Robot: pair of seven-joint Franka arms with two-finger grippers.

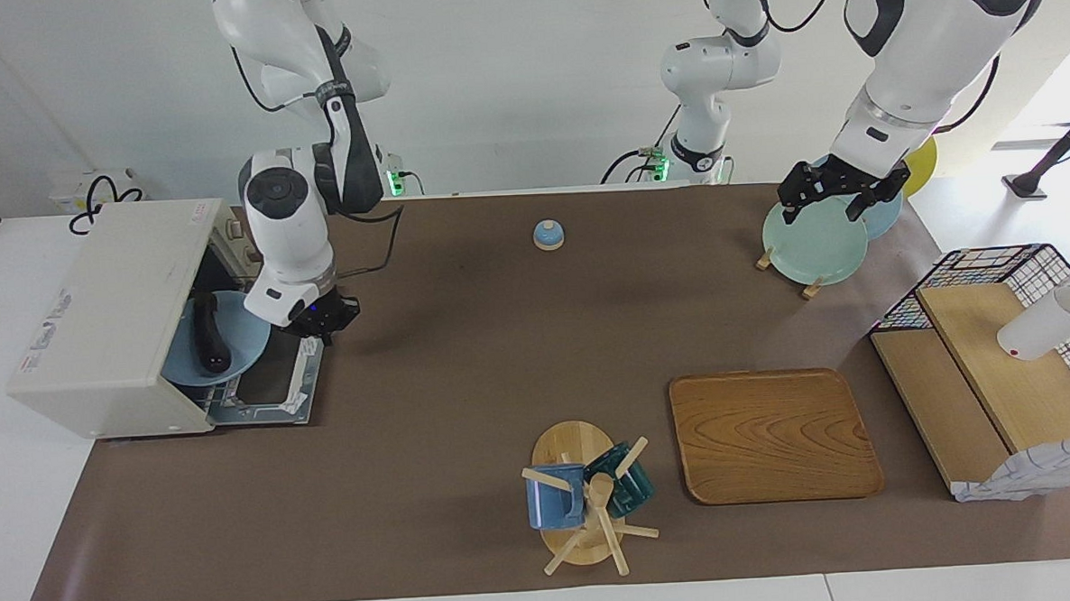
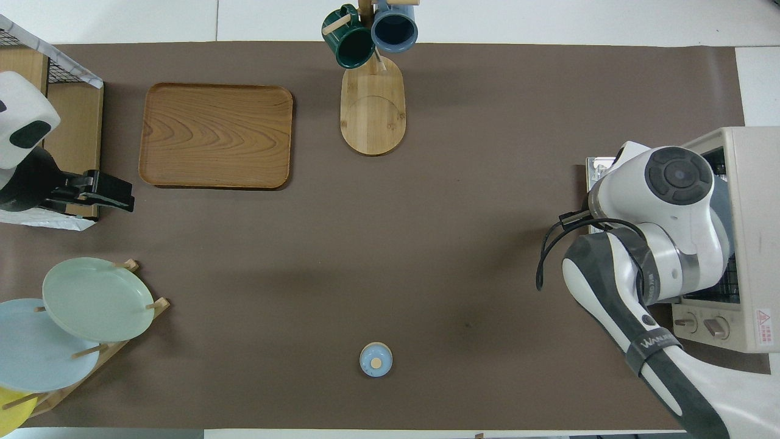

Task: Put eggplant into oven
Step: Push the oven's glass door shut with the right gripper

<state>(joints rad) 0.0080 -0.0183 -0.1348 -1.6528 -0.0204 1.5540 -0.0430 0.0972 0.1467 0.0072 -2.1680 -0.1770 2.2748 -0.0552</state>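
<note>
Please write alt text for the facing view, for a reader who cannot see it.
A dark eggplant lies on a blue plate in the mouth of the open white oven, while the right gripper, jaws shut and empty, hangs over the lowered oven door. The left gripper waits, jaws open, beside a green plate in a rack.
</note>
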